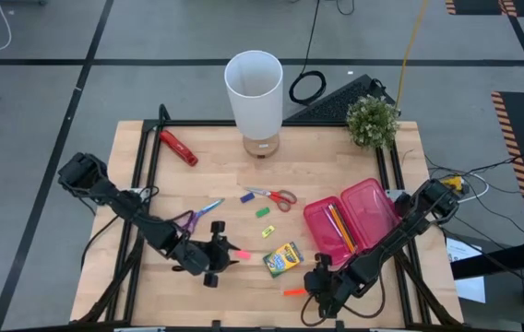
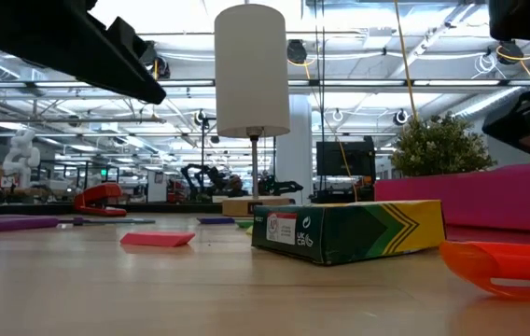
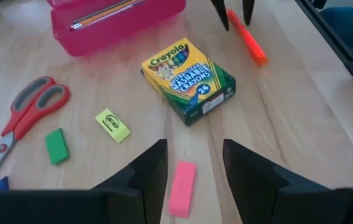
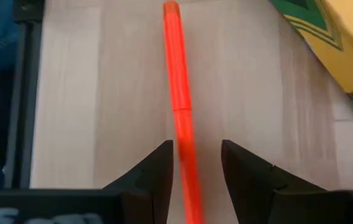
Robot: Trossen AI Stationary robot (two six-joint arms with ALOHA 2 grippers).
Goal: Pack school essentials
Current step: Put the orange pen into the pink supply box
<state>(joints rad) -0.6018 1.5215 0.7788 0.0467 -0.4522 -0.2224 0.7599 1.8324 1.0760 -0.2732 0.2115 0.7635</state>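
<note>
The pink case, centre-right, is lying open holding pencils. The right gripper, fingers spread, is straddling the orange marker; the left gripper, likewise spread, is hanging over the pink eraser.

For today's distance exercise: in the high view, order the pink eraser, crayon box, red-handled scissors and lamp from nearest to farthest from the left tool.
From the left tool:
1. Pink eraser, right at its tip.
2. Crayon box, toward the right arm.
3. Red-handled scissors, mid-table.
4. Lamp, at the far edge.
</note>
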